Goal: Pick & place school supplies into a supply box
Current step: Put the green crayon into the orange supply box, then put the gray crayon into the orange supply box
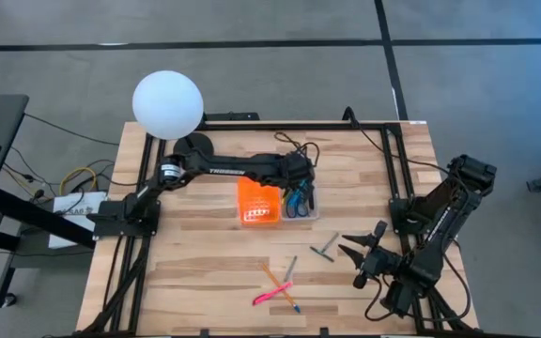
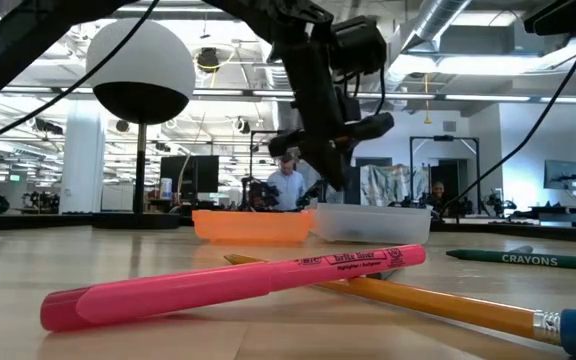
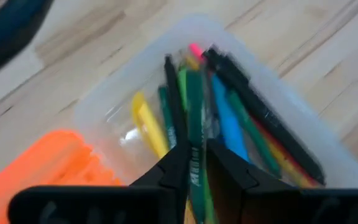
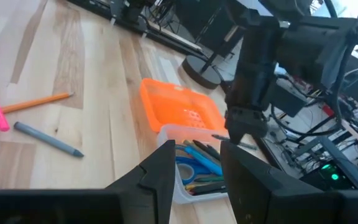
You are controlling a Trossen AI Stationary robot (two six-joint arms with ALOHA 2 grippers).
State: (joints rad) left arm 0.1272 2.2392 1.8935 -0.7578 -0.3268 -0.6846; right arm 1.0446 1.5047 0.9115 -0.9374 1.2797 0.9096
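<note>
The desk (image 1: 205, 272) is made of light wood boards with a black frame around it. Near its middle sits the clear box (image 1: 301, 205), and an orange bin stands just beside it. The box holds pens and markers, green, blue, yellow and black, and a bit of blue scissors (image 4: 191, 169) shows too. The left gripper (image 3: 194, 163) hangs right over the box with its fingers close together around a green marker (image 3: 196, 134) that is held level above the box. The right gripper (image 1: 363, 260) waits near the desk's right side, and its fingers stand partly apart with nothing between them. More things lie on the bare wood nearer the front edge: a pink highlighter (image 2: 238, 283), a yellow pencil (image 2: 438, 303) crossing under it, a gray marker (image 1: 289, 269), a green crayon (image 2: 533, 259) and another gray pen (image 1: 325, 246). A white ball lamp (image 1: 167, 104) stands at the back left corner of the desk. The floor around the desk is gray with dark lines. Behind the desk is a big, bright room with pipes on the ceiling, screens, and a person (image 2: 288, 185) sitting far off.
</note>
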